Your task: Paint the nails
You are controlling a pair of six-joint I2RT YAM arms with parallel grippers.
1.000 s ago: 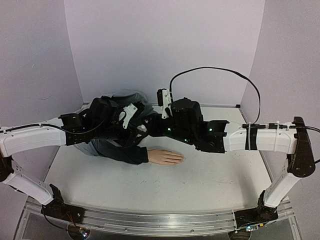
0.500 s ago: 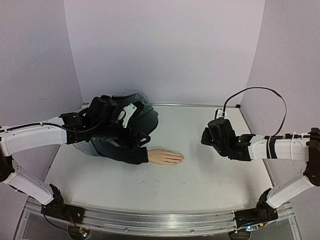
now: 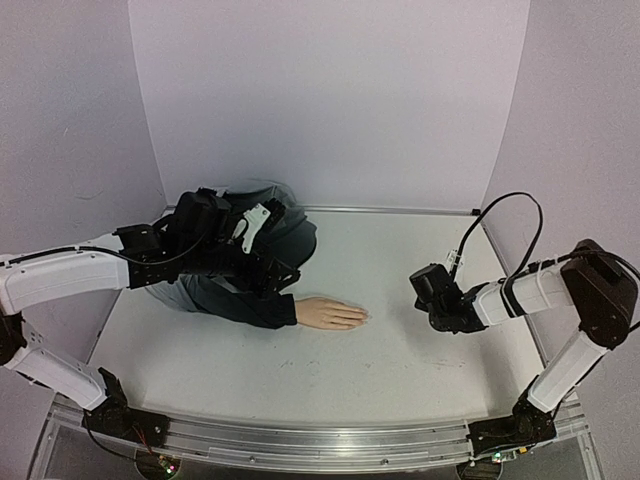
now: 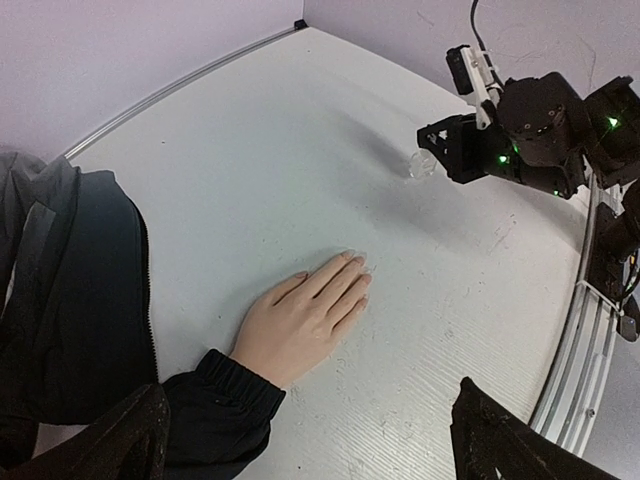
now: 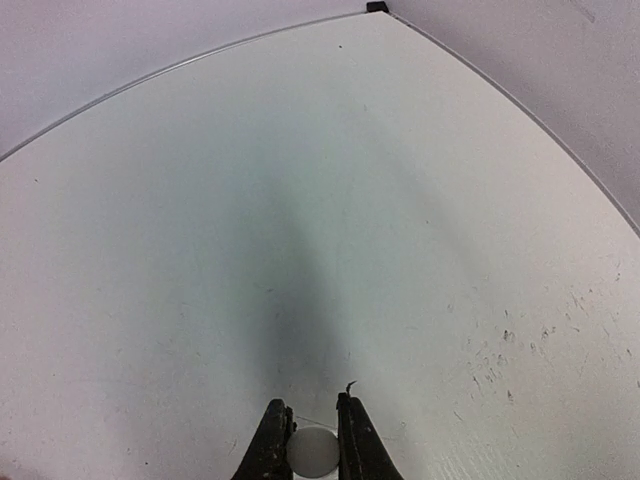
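Observation:
The pale mannequin hand [image 3: 330, 314] [image 4: 300, 320] lies flat on the table, its dark jacket sleeve [image 3: 245, 303] [image 4: 215, 400] running off to the left. The nails [image 3: 362, 318] [image 4: 358, 265] are tiny at the fingertips, pointing right. My left gripper [image 3: 278, 278] [image 4: 310, 410] hovers open over the wrist, its fingers wide apart with nothing between them. My right gripper [image 3: 418, 284] [image 5: 310, 405] is low over the table to the right of the hand. It is shut on a small white bottle [image 5: 313, 452] [image 4: 422, 163], of which only the round end shows.
The bundled dark jacket [image 3: 225, 250] lies at the back left under my left arm. A raised rim [image 3: 400, 210] runs along the back of the table [image 3: 330, 370], and lilac walls close in the back and sides. A black cable [image 3: 500, 215] loops above my right arm.
My right arm has pulled back from the middle, next to the left gripper, to the right side and dropped low over the table. My left arm has hardly moved.

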